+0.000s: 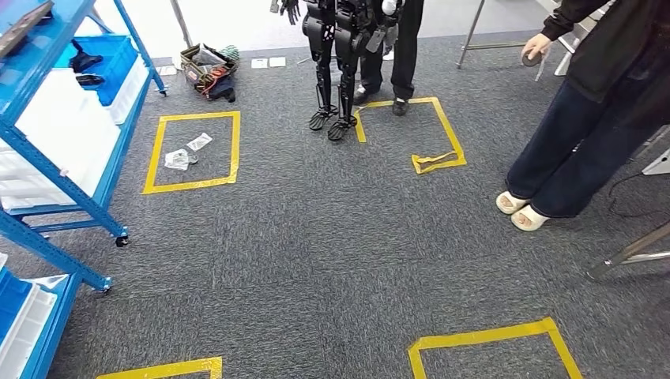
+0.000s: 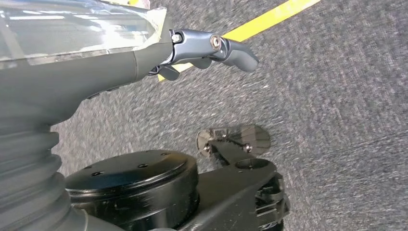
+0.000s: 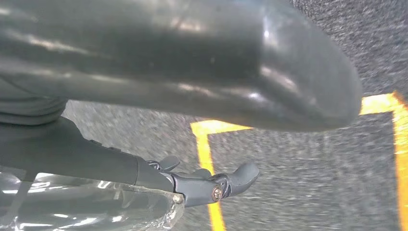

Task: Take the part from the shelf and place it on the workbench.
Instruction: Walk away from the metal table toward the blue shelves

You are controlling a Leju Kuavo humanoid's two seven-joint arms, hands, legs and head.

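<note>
The blue shelf (image 1: 59, 170) stands at the left, holding white bins (image 1: 47, 134) and a blue bin (image 1: 111, 51) with dark parts (image 1: 83, 61) in it. My left hand (image 2: 144, 53) hangs low over the grey carpet, fingers (image 2: 231, 48) stretched out, with a clear plastic sheet (image 2: 77, 29) lying along it. My right hand (image 3: 159, 178) hangs the same way, fingers (image 3: 231, 180) straight and clear plastic (image 3: 86, 207) beside it. I see nothing gripped in either hand.
Another black robot (image 1: 336, 63) and a person's legs (image 1: 403, 47) stand ahead by a yellow tape square (image 1: 442, 126). A person (image 1: 585, 118) stands at the right near metal legs (image 1: 632, 253). Clear bags (image 1: 186, 151) lie in the left square. A tool bag (image 1: 207, 69) sits beyond it.
</note>
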